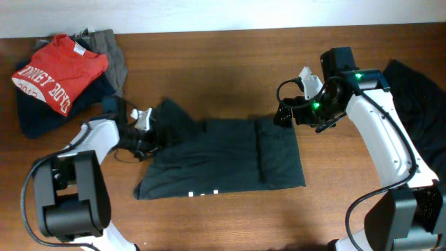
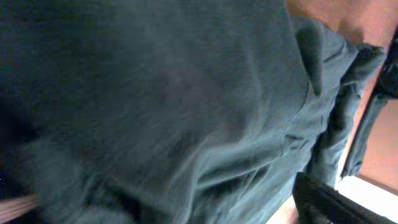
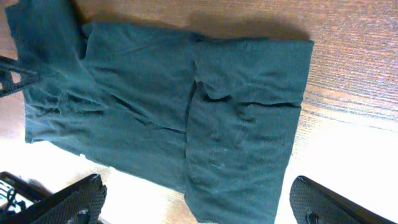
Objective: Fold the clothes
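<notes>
The black T-shirt [image 1: 223,157] lies partly folded on the wooden table, its right part doubled over, with bits of white lettering at its front edge. It also shows in the right wrist view [image 3: 186,112]. My left gripper [image 1: 150,136] is at the shirt's raised left edge. In the left wrist view the black fabric [image 2: 161,106] fills the frame, and only one finger [image 2: 329,202] shows, set wide. My right gripper [image 1: 286,111] hovers above the shirt's far right corner, its fingers wide open and empty [image 3: 196,199].
A pile of clothes sits at the far left corner: a red shirt with white lettering [image 1: 59,73] on a navy one [image 1: 35,115], with a grey one [image 1: 111,52] behind. Another black garment [image 1: 418,90] lies at the right edge.
</notes>
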Controlling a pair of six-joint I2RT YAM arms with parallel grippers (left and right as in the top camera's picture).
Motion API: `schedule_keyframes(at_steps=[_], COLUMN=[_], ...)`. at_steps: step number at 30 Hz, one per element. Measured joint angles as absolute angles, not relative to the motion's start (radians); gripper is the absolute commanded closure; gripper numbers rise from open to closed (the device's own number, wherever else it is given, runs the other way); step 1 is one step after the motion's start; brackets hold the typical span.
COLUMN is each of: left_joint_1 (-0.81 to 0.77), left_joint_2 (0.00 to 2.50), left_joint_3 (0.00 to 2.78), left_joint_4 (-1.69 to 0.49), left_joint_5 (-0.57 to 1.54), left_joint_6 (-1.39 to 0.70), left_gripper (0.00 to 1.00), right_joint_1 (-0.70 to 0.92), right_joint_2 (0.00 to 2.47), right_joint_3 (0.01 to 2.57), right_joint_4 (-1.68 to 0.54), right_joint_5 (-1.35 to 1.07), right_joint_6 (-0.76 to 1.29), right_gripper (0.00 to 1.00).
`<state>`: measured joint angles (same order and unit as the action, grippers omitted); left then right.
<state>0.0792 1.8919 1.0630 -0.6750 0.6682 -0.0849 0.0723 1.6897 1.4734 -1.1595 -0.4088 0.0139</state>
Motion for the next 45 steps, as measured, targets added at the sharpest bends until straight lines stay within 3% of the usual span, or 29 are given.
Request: schedule_keyframes(at_steps=[1,9,19,24,32,45], left_joint_1=[0.067,0.047,0.055,0.093,0.086,-0.199], left_joint_2=[1.895,1.919,1.956,1.999,2.003,2.003], left_joint_3=[1.064,1.055,1.187,1.357,1.642,1.688], left_joint_4=[-0.667,-0.658,-0.934,-1.121,-1.354,-1.441], left_joint_5=[0.648,0.568,0.346,0.156,0.043,0.018], left_joint_6=[-0.103,-0.163,-0.208,-0.225,-0.244,-0.298], left_gripper=[0.43,0.99,0.99,0.99,0.99,0.99], right_joint_1=[0.072,0.072,0.072,0.072,0.072,0.072], right_joint_2=[1.69,1.69,1.69,1.69,1.69,1.737], right_joint_3=[1.473,1.473,1.473,1.473,1.473,1.459], right_joint_4=[-1.161,-1.163,-1.174,-1.174,-1.164,-1.121], right_joint_5=[-0.409,-0.408,-0.409,-0.408,-0.408,-0.363], right_joint_6=[0.014,0.014,0.014,0.014,-0.002,-0.009], right_gripper=[0.01,0.01,0.01,0.01,0.01,0.01])
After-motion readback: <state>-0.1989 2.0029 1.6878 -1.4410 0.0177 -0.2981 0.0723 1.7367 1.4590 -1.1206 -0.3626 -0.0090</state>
